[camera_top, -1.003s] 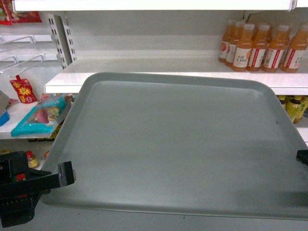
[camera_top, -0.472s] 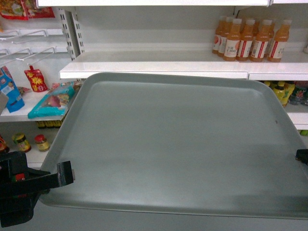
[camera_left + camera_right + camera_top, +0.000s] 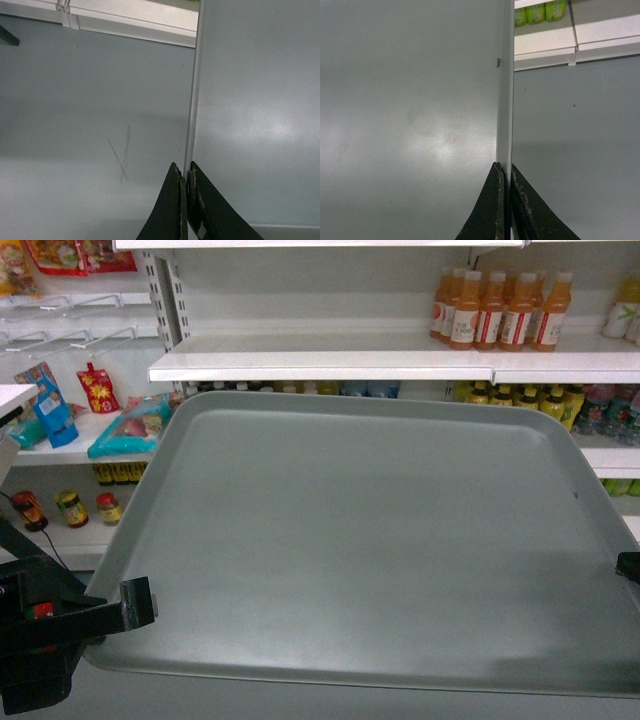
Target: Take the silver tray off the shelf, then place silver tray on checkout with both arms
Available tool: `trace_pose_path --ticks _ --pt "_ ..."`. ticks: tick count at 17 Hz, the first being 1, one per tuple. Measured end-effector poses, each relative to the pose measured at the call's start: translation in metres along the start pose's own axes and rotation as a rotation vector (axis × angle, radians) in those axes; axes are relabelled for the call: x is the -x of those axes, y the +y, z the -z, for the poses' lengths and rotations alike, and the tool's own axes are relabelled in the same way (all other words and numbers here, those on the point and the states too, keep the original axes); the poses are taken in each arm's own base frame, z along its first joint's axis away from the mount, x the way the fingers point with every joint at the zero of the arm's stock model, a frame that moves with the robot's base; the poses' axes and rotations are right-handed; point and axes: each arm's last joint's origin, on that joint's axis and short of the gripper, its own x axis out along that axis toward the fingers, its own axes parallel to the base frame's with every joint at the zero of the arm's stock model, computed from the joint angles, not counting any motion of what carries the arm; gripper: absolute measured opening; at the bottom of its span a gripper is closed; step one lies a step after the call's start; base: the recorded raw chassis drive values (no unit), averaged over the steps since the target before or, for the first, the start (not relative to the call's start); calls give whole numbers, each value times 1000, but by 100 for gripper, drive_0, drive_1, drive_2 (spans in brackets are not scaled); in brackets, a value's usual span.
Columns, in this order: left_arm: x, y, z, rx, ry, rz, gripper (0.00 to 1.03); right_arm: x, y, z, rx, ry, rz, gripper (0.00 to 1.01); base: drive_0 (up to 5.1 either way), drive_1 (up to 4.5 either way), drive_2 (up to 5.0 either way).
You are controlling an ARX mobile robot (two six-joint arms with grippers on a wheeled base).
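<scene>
The silver tray is a large matte grey-green rectangle that fills most of the head view, held level in front of the shelf and apart from it. My left gripper is shut on the tray's left rim near the front corner. In the left wrist view the left gripper pinches the thin rim of the tray. My right gripper shows only as a black tip at the tray's right edge. In the right wrist view the right gripper is shut on the rim of the tray. The checkout just shows at the far left edge of the head view.
Orange drink bottles stand on the upper shelf at right. Green bottles sit on a lower board. Snack packs and jars fill the left shelves. Grey floor lies below the tray.
The shelves and their goods have shrunk and drawn toward the middle of the head view, so I have backed away. The tray and both grippers keep their places in the view.
</scene>
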Motion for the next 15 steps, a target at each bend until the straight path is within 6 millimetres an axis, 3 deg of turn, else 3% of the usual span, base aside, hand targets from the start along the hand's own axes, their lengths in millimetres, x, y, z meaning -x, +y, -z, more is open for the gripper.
trace_pose_path --ticks 15 --pt "0 0 0 0 1 -1 3 0 0 0 0 1 1 3 6 -415 426"
